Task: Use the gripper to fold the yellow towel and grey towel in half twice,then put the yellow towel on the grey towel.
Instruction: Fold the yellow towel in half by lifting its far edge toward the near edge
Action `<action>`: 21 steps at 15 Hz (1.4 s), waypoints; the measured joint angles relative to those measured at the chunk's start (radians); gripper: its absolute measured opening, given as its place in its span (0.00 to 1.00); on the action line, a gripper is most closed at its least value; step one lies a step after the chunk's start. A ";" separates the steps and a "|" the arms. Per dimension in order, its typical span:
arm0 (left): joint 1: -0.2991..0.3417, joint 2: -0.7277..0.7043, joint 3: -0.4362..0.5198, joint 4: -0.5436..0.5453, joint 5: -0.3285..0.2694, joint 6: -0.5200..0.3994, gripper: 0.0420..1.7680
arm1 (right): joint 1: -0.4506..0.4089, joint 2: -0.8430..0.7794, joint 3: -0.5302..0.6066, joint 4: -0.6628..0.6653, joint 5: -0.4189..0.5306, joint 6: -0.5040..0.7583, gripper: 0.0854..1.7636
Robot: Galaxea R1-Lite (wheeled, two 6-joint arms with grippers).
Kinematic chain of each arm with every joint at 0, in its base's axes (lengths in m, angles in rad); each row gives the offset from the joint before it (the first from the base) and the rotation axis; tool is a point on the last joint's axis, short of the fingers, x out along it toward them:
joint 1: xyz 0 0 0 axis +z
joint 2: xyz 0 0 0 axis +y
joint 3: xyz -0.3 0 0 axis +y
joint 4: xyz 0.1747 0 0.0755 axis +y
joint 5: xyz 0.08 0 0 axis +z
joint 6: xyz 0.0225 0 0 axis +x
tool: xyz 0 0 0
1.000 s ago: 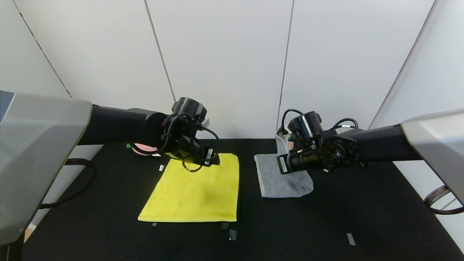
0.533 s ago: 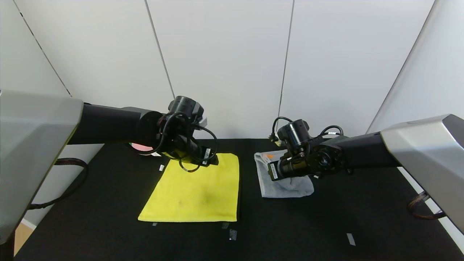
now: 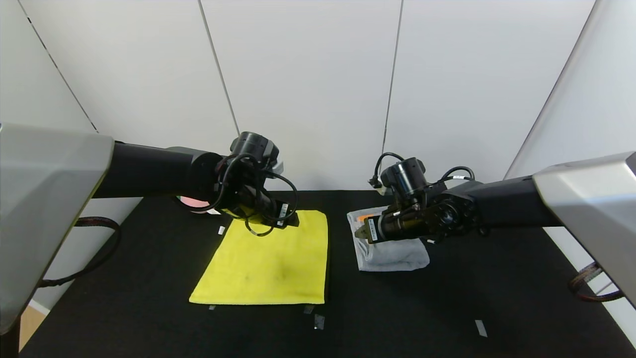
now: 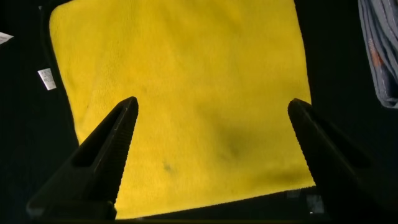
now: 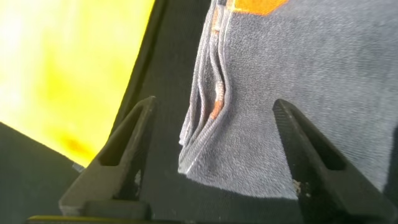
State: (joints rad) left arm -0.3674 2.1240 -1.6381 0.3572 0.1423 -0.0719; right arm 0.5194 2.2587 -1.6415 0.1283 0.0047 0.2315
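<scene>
The right gripper [image 3: 361,232] is held low over the left edge of the grey towel [image 3: 392,253], its fingers spread wide and nothing pinched between them; in the right wrist view the stacked layers of that edge, with orange patterning showing, lie between the open fingers [image 5: 118,158]. The grey towel is seen as a compact folded bundle on the right of the black table [image 3: 447,308]. To its left, well apart, the yellow towel [image 3: 268,263] lies flat in a single broad sheet. The left gripper [image 4: 211,149] is poised above the yellow towel's far edge, its fingers also spread and empty. As a risk, only some of the grey layers might be caught if the fingers close off-centre, so the fold could be dragged open. A pink object [image 3: 191,201] is partly hidden behind the left arm.
</scene>
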 joint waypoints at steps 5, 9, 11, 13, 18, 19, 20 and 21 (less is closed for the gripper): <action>0.029 -0.014 0.002 0.035 0.011 0.012 0.97 | -0.011 -0.046 0.019 0.006 0.002 -0.015 0.86; 0.083 -0.059 0.031 0.166 0.012 0.072 0.97 | 0.003 -0.076 0.041 0.006 0.013 -0.113 0.90; 0.123 -0.101 0.090 0.183 0.007 0.173 0.97 | 0.022 -0.084 0.055 0.007 0.013 -0.170 0.92; 0.169 -0.152 0.164 0.182 -0.016 0.270 0.97 | 0.050 -0.087 0.063 0.007 0.013 -0.222 0.93; 0.272 -0.238 0.280 0.181 -0.144 0.418 0.97 | 0.129 -0.070 0.059 0.007 0.011 -0.277 0.95; 0.285 -0.245 0.294 0.181 -0.159 0.428 0.97 | 0.143 -0.061 0.051 0.007 0.009 -0.281 0.95; 0.297 -0.249 0.307 0.181 -0.181 0.438 0.97 | 0.156 -0.050 0.042 0.007 0.005 -0.282 0.95; 0.306 -0.250 0.317 0.181 -0.193 0.442 0.97 | 0.169 -0.039 0.031 0.012 0.003 -0.281 0.95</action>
State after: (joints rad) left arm -0.0611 1.8738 -1.3209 0.5383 -0.0506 0.3698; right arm 0.6883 2.2202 -1.6106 0.1404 0.0077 -0.0500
